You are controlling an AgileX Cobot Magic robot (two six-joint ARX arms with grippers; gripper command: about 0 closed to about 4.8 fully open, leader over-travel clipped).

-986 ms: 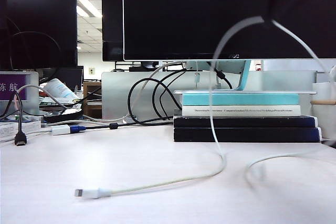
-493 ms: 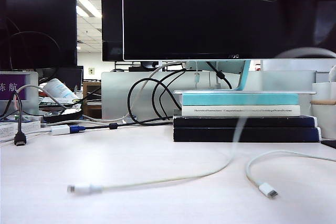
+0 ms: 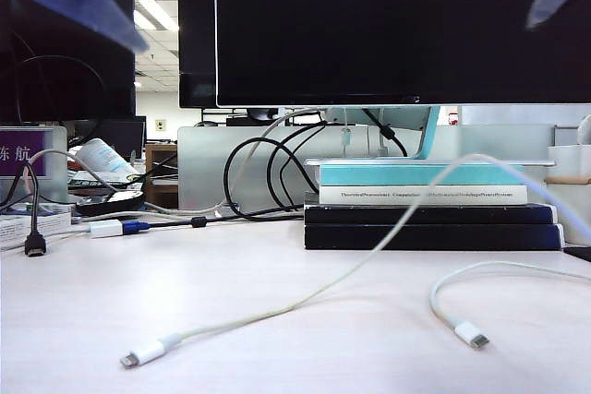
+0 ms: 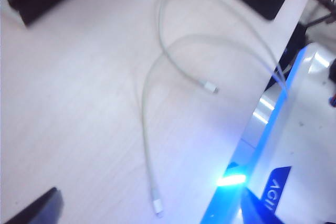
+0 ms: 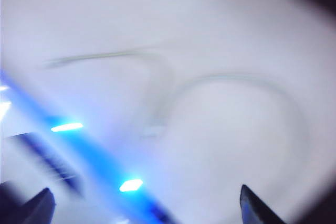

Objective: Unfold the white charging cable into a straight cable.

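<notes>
Exterior view: the cable (image 3: 369,251) lies on the pale table (image 3: 231,283), still far from straight. One end plug (image 3: 143,352) rests near the front on the left; from it the cord runs rightward and rises off the surface in front of the books (image 3: 434,214), blurred as if in mid-air, then passes out at the right edge. The other plug (image 3: 471,334) sits front right, its cord curling back in a hook.

Neither claw holds anything. The right gripper (image 5: 144,205) hangs above the table with its two dark fingertips (image 5: 252,205) spread wide, the looped cord below and between them, though that view is badly smeared. The left gripper's fingers are barely in frame in the left wrist view; only the two dark tips show, and going by its opening it stands spread too. It looks down on the cable (image 4: 173,77) and on the robot's own blue-lit body (image 4: 278,145).

The cord is thin, glossy, limp and white; plugs small, hard, rectangular. My guess: the long axis should run left to right, so each arm takes the plug on its own side, the right being nearer the hooked end.
</notes>
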